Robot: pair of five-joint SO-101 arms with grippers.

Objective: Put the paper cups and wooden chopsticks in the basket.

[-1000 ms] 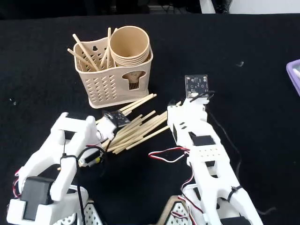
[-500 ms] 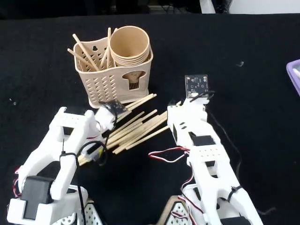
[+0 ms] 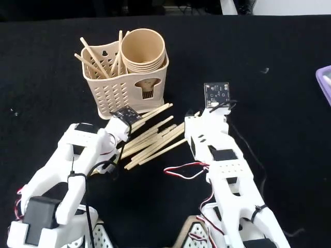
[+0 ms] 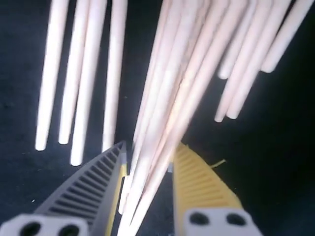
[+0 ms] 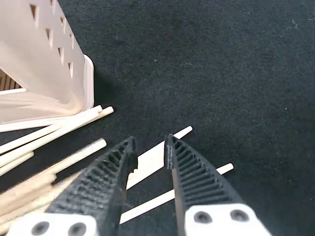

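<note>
my left pincer is closing around a bundle of wooden chopsticks. my right pincer hangs slightly spread over loose sticks beside the basket.

Black cloth tabletop fills the scene, dark and matte. At its far right edge, a corner of a purple container pokes in. A pale speck lies alone on the cloth, and beyond the back edge a white surface shows.
</note>
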